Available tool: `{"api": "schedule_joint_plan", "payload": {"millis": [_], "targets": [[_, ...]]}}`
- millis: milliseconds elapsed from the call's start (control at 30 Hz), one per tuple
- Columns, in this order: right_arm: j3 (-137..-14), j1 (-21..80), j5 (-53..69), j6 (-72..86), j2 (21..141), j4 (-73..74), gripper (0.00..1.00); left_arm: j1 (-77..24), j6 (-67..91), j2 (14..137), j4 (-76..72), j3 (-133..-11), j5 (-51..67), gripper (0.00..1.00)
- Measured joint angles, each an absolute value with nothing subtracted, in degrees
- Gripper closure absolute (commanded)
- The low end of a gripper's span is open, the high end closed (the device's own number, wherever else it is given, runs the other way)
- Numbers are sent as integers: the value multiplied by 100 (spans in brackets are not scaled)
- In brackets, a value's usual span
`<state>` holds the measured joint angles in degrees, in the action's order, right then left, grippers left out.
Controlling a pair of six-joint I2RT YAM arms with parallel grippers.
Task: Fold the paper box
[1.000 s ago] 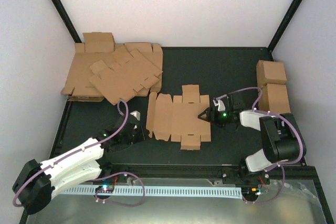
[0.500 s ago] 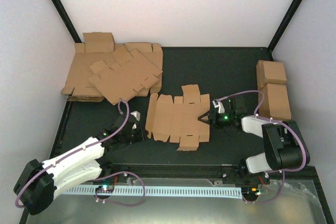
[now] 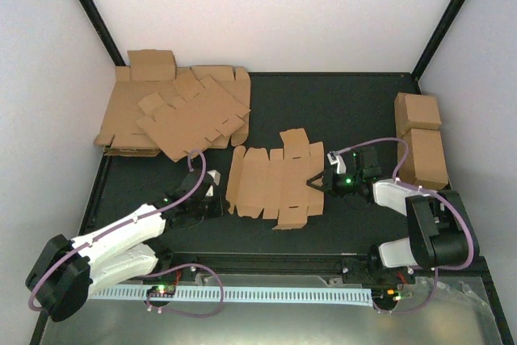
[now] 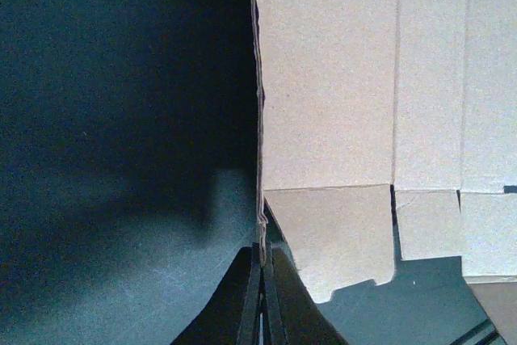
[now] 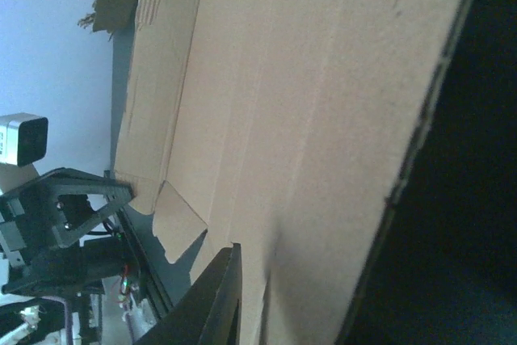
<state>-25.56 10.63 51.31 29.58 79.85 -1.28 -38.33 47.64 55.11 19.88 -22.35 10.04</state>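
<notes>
Paper box (image 3: 271, 183) lies flat and unfolded at centre of the black table (image 3: 339, 111), with flaps sticking out toward the top and bottom of the frame. It sits between the two grippers.

Left gripper (image 3: 218, 199) is at the box's left edge, low on that side. In the left wrist view the fingers (image 4: 283, 305) are pressed together at bottom centre, and the box's left edge (image 4: 323, 78) runs straight down into the slit between them, so it looks nipped there.

Right gripper (image 3: 317, 183) is at the box's right edge, mid-height, tips over the cardboard. The right wrist view shows one dark finger (image 5: 218, 296) lying on top of the panel (image 5: 307, 119). The other finger is hidden, so I cannot tell if it is clamped or spread.

The cardboard is plain brown with only crease lines and cut slots showing.

Heap of flat sheets (image 3: 174, 115) fills the upper left of the table. Its lowest corner comes near the left arm's purple cable (image 3: 194, 171) and is close to the box's top-left corner, though apart from it. Two closed cartons (image 3: 420, 135) are stacked along the right edge, well apart from the box. There is open black surface above the box toward the back wall, and a narrower strip below it before the front rail (image 3: 266, 260).
</notes>
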Motion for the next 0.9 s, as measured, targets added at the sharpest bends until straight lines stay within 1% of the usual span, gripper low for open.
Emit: {"api": "schedule_joint_plan", "payload": {"millis": [67, 167, 200, 233, 333, 400, 533, 667, 800, 900], "targets": [[-2556, 1063, 5120, 2950, 7981, -104, 89, -3830, 4740, 5513, 1988, -2235, 1028, 98], [-2558, 1066, 5113, 2902, 7981, -67, 89, -3828, 4724, 5511, 1984, -2235, 1059, 98], [-2558, 1063, 5111, 2897, 7979, -45, 89, -3828, 4722, 5509, 1981, -2235, 1066, 97], [-2558, 1063, 5109, 2882, 7979, -21, 89, -3828, 4720, 5509, 1984, -2235, 1072, 91], [-2558, 1063, 5076, 2858, 7966, 38, 89, -3826, 4703, 5472, 2005, -2235, 1090, 58], [-2558, 1063, 5033, 2818, 7920, 106, 89, -3826, 4654, 5393, 2010, -2235, 1096, 40], [-2558, 1063, 4976, 2703, 7843, 244, 89, -3741, 4622, 5098, 1887, -2185, 1052, 33], [-2563, 1066, 4856, 2565, 7841, 429, 89, -3393, 4550, 4840, 1804, -2058, 937, 26], [-2585, 1066, 4724, 2449, 7815, 646, 89, -2943, 4368, 4853, 1789, -2032, 904, 25], [-2633, 1063, 4689, 2410, 7797, 751, 89, -2700, 4217, 5188, 1699, -2034, 993, 25]]}}
